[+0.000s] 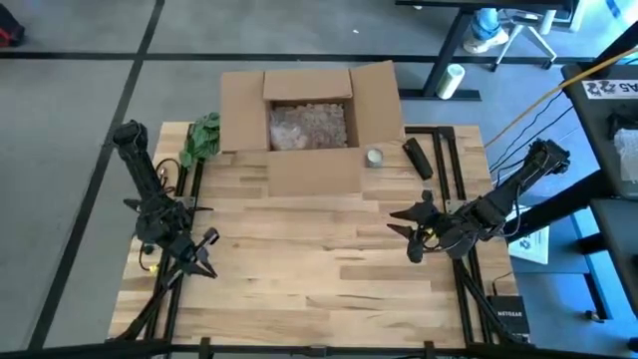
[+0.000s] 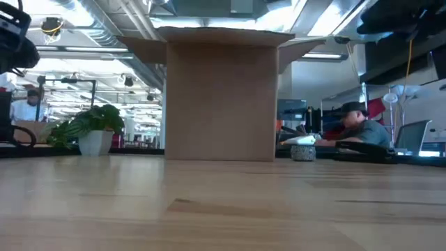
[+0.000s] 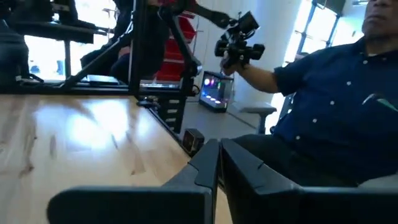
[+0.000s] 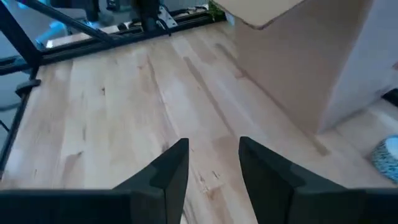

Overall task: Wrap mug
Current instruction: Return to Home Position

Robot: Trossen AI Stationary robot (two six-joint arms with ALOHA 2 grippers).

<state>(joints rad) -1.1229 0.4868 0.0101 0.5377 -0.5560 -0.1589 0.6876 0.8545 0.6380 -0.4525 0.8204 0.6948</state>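
Tabletop [image 1: 299, 279] planks lie under both arms at the near side. The left gripper [image 1: 202, 255] is pressed nearly together and the right gripper [image 1: 401, 227] is spread; both hold nothing. Well beyond them, roughly between the two, the cardboard box [image 1: 314, 170] stands with its flaps open and the bubble-wrapped mug [image 1: 307, 125] inside. Wrapping and boxing look done; only parking the arms seems left. The bundle lies slightly longer side to side, and the wrap hides which way the mug itself points.

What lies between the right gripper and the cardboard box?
Only bare table lies between the right gripper and the cardboard box, per the high view.
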